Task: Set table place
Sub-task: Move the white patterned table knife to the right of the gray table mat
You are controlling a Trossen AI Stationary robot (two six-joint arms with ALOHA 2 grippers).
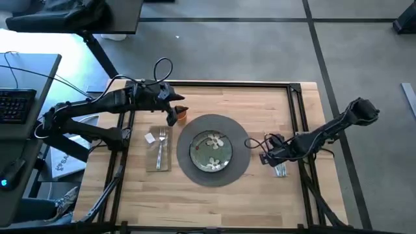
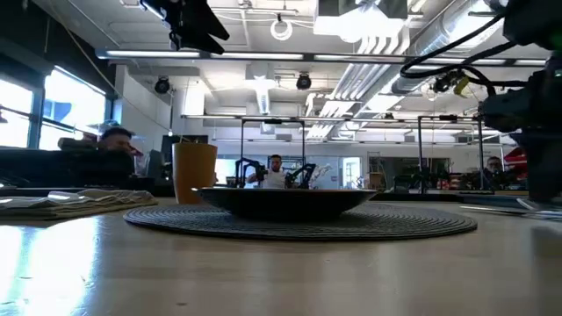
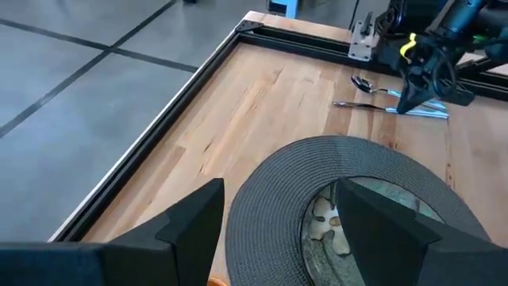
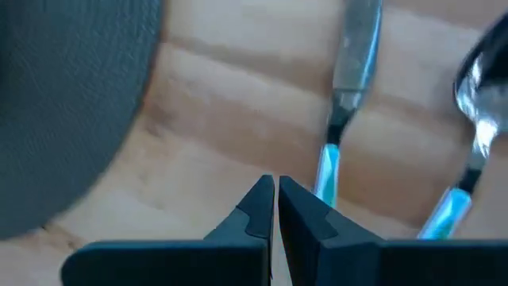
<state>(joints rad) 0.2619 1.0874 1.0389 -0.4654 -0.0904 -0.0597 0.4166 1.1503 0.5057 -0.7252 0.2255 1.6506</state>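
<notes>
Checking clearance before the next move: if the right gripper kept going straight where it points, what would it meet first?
Likely the knife, lying just ahead of the shut right gripper on the table; depth is unclear.

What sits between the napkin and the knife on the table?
The dark woven placemat with the green flowered plate on it, seen in the high view. The napkin lies on one side of it, the knife on the other, with bare wood around the mat's edges.

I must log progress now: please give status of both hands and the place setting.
Left hand open above cup. Right hand shut, empty, low beside knife and spoon. Plate on mat, fork on napkin. Nothing in the way.
</notes>
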